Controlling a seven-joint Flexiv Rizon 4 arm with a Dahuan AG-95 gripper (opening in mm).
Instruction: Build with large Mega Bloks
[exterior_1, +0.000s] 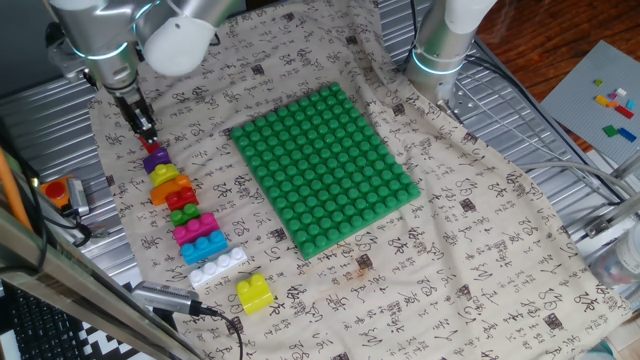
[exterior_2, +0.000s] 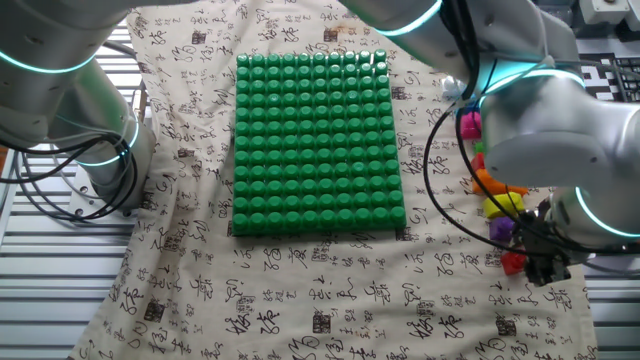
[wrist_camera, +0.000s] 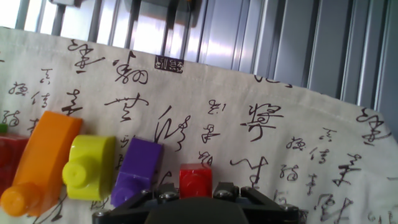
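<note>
A row of large Mega Bloks lies on the printed cloth at the left of one fixed view: purple (exterior_1: 155, 160), yellow (exterior_1: 163, 173), orange (exterior_1: 170, 188), red, green (exterior_1: 183, 212), pink (exterior_1: 195, 228), blue (exterior_1: 203, 246), white (exterior_1: 218, 266). A lone yellow brick (exterior_1: 254, 293) lies nearer the front. My gripper (exterior_1: 147, 140) is down at the far end of the row, its jaws close against both sides of a small red brick (wrist_camera: 195, 180) that rests on the cloth beside the purple brick (wrist_camera: 138, 171). The fingertips are visible in the hand view.
The big green studded baseplate (exterior_1: 325, 165) lies in the middle of the cloth, right of the row. A second arm's base (exterior_1: 440, 55) stands at the back. A grey plate with tiny coloured bricks (exterior_1: 612, 100) lies at the far right. Metal slats (wrist_camera: 249, 37) lie beyond the cloth's edge.
</note>
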